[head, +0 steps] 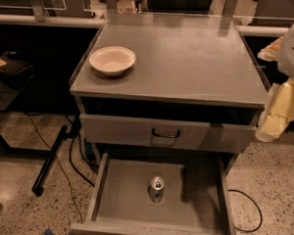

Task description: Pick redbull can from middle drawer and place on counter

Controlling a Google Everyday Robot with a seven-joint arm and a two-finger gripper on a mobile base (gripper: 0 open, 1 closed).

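End effector: cream-yellow end effector [277, 114] at the right edge of view; whether spread or pressed together cannot be told.
Tabletop: broad flat grey metal tabletop [186, 58], just to its left.
Bowl: one round cream bowl [112, 59], far left on the tabletop.
Drawer front: one closed grey drawer front [117, 129] with a black handle [165, 133], lower left.
Can: one slim silvery redbull can [156, 188], upright in the open shallow grey metal middle drawer [122, 195], well below and left.

Looks like a lab or workshop bay, not a home. A grey metal drawer cabinet [166, 136] stands on a speckled terrazzo floor [19, 146]. Loose black cables [72, 155] trail on the floor left of the cabinet, and one more on its right. Long benches [34, 18] with dark space underneath run behind it on both sides. The robot gripper [273, 121] hangs just off the cabinet's right edge.
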